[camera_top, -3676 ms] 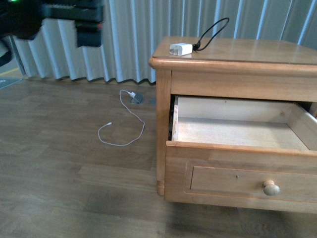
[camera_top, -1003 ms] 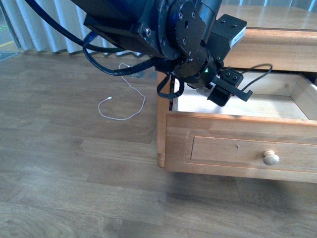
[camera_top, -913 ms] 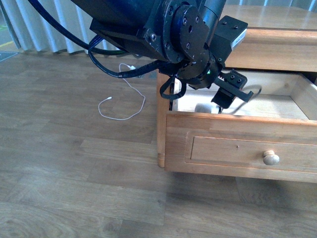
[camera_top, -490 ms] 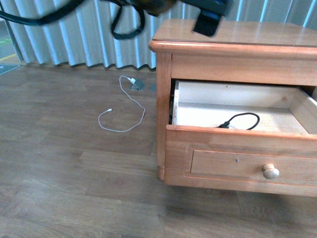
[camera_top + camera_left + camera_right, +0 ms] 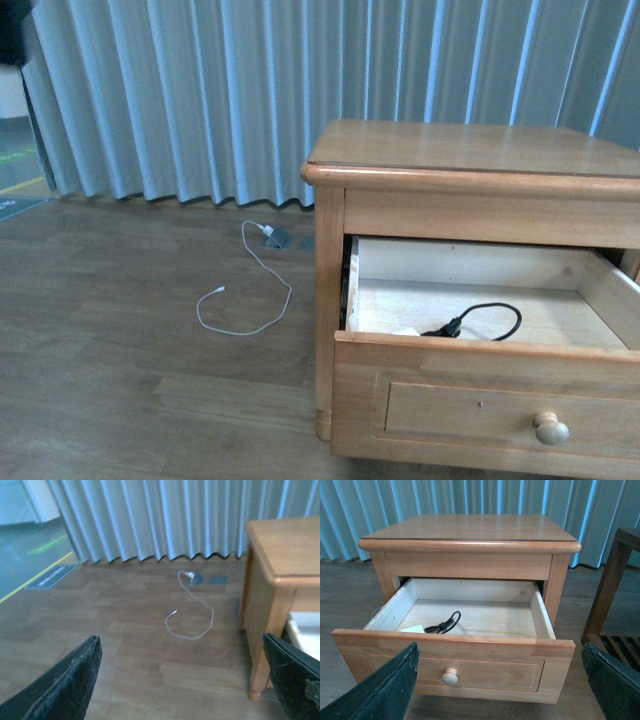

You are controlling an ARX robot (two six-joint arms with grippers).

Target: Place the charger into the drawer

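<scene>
Since the charger (image 5: 413, 629) lies in the drawer (image 5: 470, 641), near its front wall, I call the placing done; nothing left unless shutting is wanted. Drawer stands pulled out. Charger looks like a small white block lying flat, its thin black cable (image 5: 445, 625) looped beside it on pale wood. My left gripper (image 5: 187, 680) and right gripper (image 5: 500, 680) are both spread wide, holding nothing.
</scene>
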